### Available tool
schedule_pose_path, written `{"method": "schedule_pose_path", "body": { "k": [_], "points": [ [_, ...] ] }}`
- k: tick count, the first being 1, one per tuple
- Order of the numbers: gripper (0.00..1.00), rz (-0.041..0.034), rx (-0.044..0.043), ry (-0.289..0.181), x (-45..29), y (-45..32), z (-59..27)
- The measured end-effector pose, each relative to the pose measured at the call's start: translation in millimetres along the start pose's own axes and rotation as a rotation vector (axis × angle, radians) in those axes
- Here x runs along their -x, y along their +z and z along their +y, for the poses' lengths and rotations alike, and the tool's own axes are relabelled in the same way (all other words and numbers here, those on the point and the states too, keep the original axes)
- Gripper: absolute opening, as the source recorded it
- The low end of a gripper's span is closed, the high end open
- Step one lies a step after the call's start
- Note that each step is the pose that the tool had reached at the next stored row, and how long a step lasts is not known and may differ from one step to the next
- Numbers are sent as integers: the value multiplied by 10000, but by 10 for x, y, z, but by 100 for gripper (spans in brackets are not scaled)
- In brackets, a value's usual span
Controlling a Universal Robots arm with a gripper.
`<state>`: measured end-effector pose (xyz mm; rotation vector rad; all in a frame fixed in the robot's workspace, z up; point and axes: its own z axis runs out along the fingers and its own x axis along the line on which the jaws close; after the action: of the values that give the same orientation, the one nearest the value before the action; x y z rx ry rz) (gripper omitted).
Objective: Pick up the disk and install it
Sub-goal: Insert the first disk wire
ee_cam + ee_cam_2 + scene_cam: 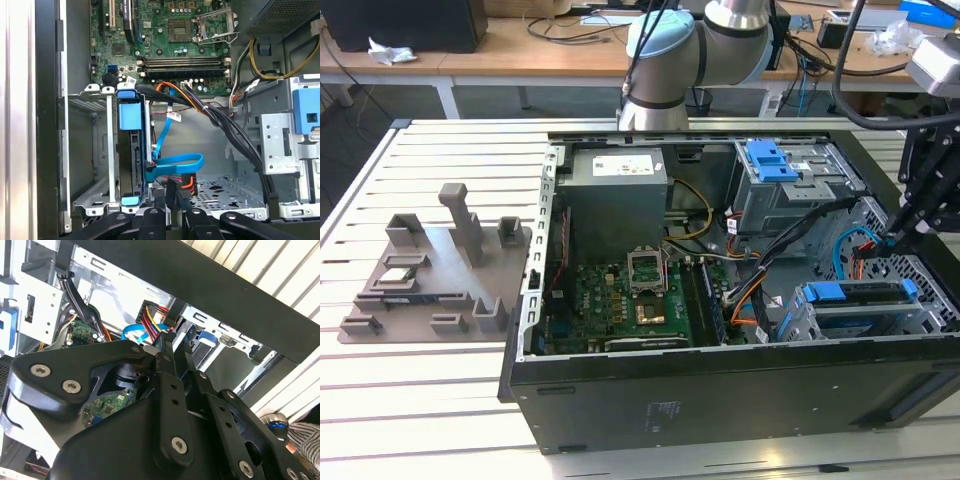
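Disk (131,150) on edge in drive cage (95,150), apparently seated; claw (175,212) beside.

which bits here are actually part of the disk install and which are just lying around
Part of the job:
- disk, in its blue carrier, standing in the drive cage
- gripper, inside the case by the cables next to that cage
- blue cable beside the disk

Just lying about:
- grey parts tray outside the case
- motherboard
- power supply
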<state>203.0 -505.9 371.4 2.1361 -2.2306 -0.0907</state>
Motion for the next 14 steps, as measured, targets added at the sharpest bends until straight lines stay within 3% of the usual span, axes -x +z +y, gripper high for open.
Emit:
{"method": "schedule_pose_path", "body": {
  "k": [2, 5, 9, 14],
  "points": [
    [24, 45, -2, 4, 29, 18, 10],
    [24, 45, -1, 15, 90, 38, 21],
    [24, 120, -5, 23, 94, 71, 18],
    [24, 131, -6, 22, 95, 112, 15]
  ]
}}
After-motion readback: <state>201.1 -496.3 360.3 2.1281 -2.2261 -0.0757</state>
